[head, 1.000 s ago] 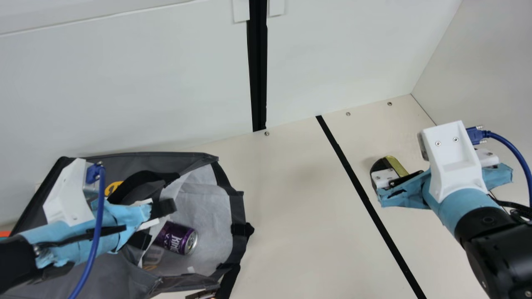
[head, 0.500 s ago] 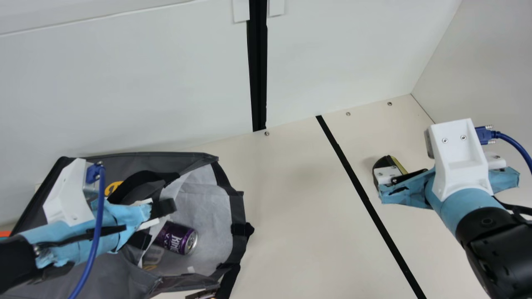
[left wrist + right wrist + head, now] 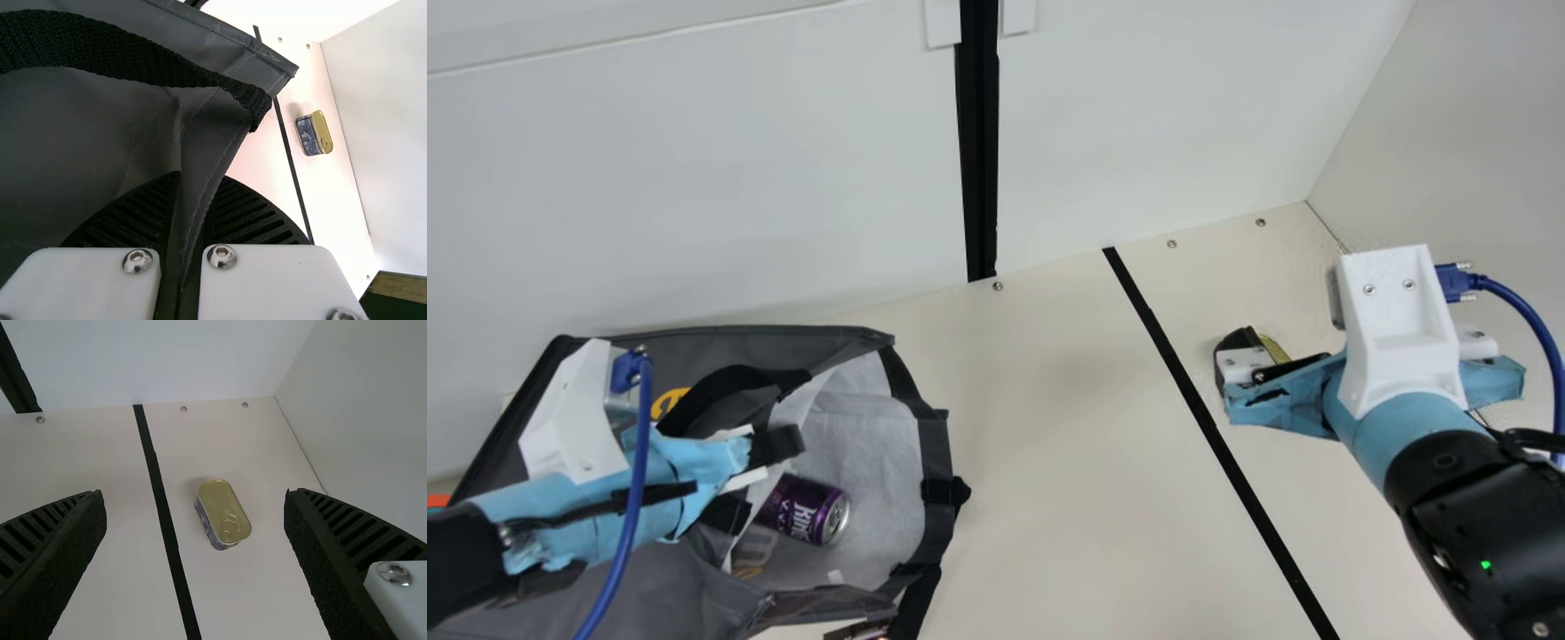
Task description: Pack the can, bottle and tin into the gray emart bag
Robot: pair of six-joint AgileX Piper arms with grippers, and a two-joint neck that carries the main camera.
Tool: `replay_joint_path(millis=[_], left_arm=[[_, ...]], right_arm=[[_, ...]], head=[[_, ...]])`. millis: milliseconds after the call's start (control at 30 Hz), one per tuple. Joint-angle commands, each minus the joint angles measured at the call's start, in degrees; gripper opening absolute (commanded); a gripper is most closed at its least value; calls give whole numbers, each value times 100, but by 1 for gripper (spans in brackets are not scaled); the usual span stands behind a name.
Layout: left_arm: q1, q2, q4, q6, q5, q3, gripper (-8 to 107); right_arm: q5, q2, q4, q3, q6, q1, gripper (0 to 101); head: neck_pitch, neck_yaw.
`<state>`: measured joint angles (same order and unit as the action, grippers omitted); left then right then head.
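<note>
Left gripper [image 3: 752,480]: clamped on gray emart bag [image 3: 636,591] edge; can [image 3: 805,509] inside, near gripper. Right gripper [image 3: 1285,391]: open; tin [image 3: 224,512] on tabletop [image 3: 1049,444] ahead, not touching.

Pale lettering [image 3: 803,521] marks the purple can [image 3: 781,508], and yellow print [image 3: 665,404] the gray emart bag [image 3: 640,591]

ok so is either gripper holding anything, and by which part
The left gripper holds the gray bag by a fold of fabric at its opening's edge. The right gripper holds nothing.
</note>
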<state>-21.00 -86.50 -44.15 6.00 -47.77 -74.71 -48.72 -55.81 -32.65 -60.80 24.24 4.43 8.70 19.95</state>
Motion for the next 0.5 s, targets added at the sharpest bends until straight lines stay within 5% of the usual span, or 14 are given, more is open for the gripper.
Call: replay_joint_path(millis=[0, 467], left_arm=[[0, 0, 0, 0, 0, 0, 10], [0, 0, 0, 0, 0, 0, 10]], right_arm=[[17, -31, -8, -25, -39, -27, 91], [-362, -272, 215, -496, -363, -410, 91]], head=[[130, 5], [130, 5]])
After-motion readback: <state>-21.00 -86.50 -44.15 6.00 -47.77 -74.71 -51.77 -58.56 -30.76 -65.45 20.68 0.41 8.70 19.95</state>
